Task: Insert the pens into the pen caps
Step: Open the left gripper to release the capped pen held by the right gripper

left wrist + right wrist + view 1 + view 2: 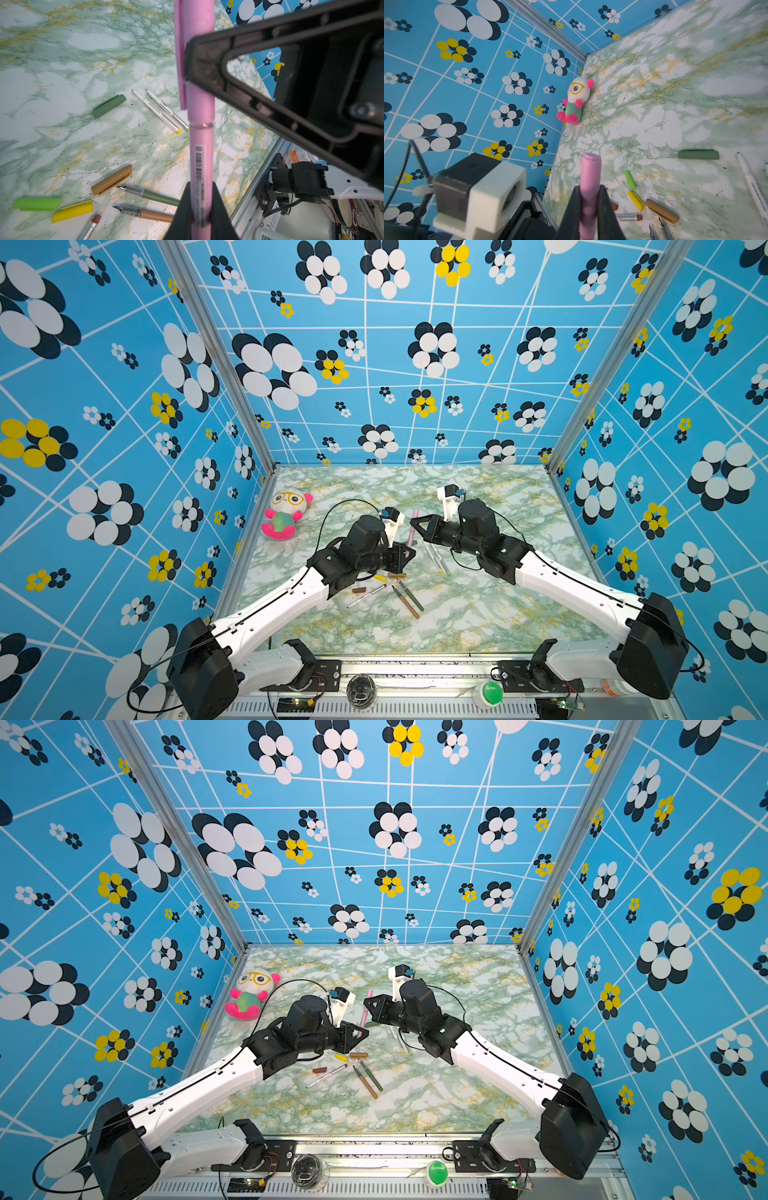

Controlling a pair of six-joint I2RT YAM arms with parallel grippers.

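The pink pen (413, 533) hangs above the counter (478, 614) at the centre of both top views, slanting up-frame. Its pink cap (197, 31) sits over the tip, though I cannot tell whether it is pushed fully home. The left hand (409, 551) is clamped tight on the bare barrel. The right hand (414, 523) is closed on the cap, whose rounded end pokes out between its fingers (576, 207). In the top views the black hand bodies mask most of both grips.

The rest lies flat just below centre. A dark green pen (411, 596) and a tan pen (406, 603) lie side by side, with a tan cap (397, 574) and a yellow cap (379, 578) above them. To their left are a brown cap (358, 590) and a brown-tipped white pen (368, 595). Two white pens (436, 560) lie together right of centre, their upper ends under the right arm. The dark green cap (109, 105) and the light green cap (36, 203) are plain only from the wrist cameras. A plush toy (284, 514) sits at centre left.
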